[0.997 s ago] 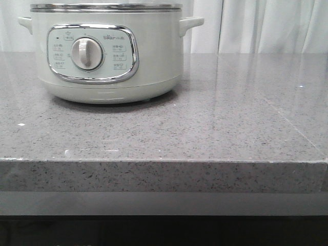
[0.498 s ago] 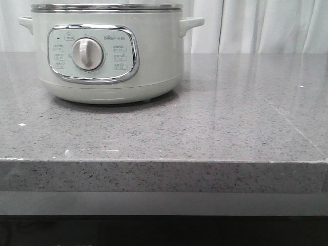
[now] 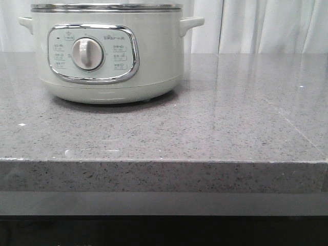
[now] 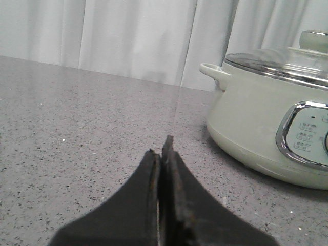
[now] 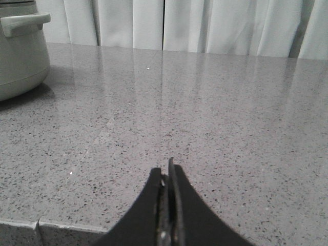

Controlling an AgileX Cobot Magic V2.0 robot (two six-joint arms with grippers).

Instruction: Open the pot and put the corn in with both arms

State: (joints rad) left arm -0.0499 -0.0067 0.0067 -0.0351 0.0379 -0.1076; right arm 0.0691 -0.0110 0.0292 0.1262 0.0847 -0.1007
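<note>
Lettering on the pot's (image 3: pixel 107 51) control panel (image 3: pixel 93 53) is mostly too small to read; a short brand word sits at the panel's upper right, seemingly beginning "Bear", and small labelled buttons flank the central dial (image 3: pixel 87 54) in two columns. The pot is a large, round, pale cream electric cooker with a chrome frame around the panel, a steel rim (image 3: pixel 106 7) and two side handles, the robot's-right one (image 3: pixel 190 23) plainly visible. It stands on the grey speckled stone bench (image 3: pixel 205 128), toward the back and on the robot's left side. In the left wrist view a glass lid (image 4: pixel 279 64) with a pale knob (image 4: pixel 313 40) sits on the pot, so what is inside cannot be seen. White curtains (image 3: pixel 256 25) hang behind the bench. The left pincer (image 4: pixel 163 146) is clenched, its black fingers pressed together on nothing, low over the bench and apart from the pot. The right pincer (image 5: pixel 167 171) is likewise clenched and empty, above the bench near its front edge, well apart from the pot.
</note>
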